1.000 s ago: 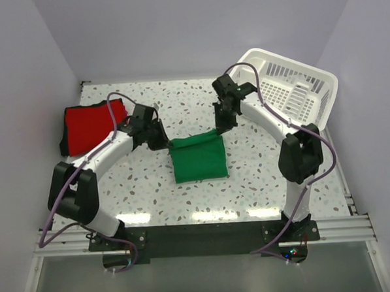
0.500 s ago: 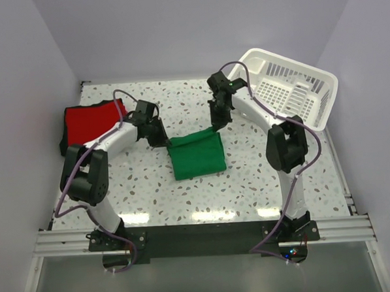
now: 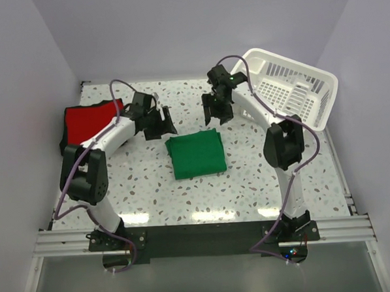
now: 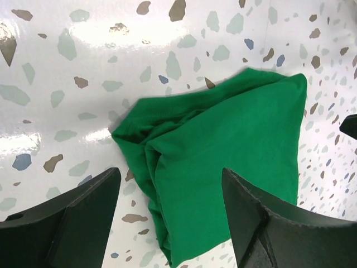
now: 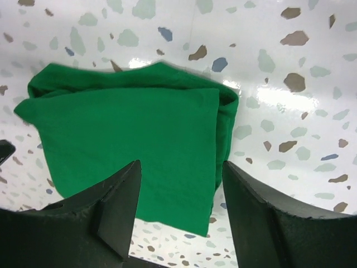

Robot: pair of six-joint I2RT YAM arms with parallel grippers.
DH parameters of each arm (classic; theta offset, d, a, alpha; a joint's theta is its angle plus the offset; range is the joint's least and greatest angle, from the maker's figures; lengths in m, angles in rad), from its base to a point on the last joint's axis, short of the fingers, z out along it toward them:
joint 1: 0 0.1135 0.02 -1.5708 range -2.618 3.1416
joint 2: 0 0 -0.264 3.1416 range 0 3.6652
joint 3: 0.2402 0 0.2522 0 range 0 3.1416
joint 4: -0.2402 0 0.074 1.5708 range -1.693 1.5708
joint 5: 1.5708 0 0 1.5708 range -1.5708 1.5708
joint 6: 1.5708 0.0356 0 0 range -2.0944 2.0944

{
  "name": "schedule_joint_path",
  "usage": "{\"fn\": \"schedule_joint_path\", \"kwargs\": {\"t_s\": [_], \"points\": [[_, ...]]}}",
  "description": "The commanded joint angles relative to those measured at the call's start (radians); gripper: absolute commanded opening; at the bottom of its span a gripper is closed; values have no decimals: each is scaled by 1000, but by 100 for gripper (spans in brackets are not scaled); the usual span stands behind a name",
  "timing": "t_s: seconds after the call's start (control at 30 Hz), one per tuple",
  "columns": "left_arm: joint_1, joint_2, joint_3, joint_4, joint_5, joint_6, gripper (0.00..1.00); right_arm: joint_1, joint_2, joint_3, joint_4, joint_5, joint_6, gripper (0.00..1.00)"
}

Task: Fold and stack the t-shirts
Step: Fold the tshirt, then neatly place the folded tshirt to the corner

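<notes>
At table centre: green t-shirt [image 3: 195,156], folded into a compact, nearly square packet, laid flat on the speckled table [image 3: 135,185] and turned slightly off square. Its far edge is faced by both grippers.

- Left gripper [image 3: 164,122]: jaws spread wide, nothing held. It is placed just beyond the packet's far-left corner and clear of the cloth. In the left wrist view, the bunched corner of the shirt [image 4: 223,162] is framed between the fingers [image 4: 83,218].
- Right gripper [image 3: 216,110]: jaws likewise parted and empty. It is placed just beyond the far-right corner. In the right wrist view, the shirt [image 5: 128,145] is spread below the fingers [image 5: 262,223].
- Red t-shirt [image 3: 88,123]: folded, set at the far-left edge, well apart from the green one. It is nearer to the left arm.
- White basket [image 3: 323,87]: tilted at the far right; no garment is seen inside it.

Judgement: folding appears done and stacking remains. The green packet would have to be carried leftward, towards the red shirt.
</notes>
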State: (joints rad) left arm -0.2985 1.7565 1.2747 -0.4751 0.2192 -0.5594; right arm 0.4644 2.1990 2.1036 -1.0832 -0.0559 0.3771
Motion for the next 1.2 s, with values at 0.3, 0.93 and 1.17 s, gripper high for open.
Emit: {"fn": "schedule_joint_path", "kwargs": {"t_s": [0.3, 0.93, 1.17], "points": [[7, -296, -403, 297, 160, -39, 80, 106, -320, -476, 249, -203, 69, 62], [7, -244, -656, 699, 238, -160, 83, 175, -159, -688, 336, -197, 80, 61], [7, -171, -664, 754, 226, -160, 83, 174, -157, -674, 327, -197, 79, 61]]}}
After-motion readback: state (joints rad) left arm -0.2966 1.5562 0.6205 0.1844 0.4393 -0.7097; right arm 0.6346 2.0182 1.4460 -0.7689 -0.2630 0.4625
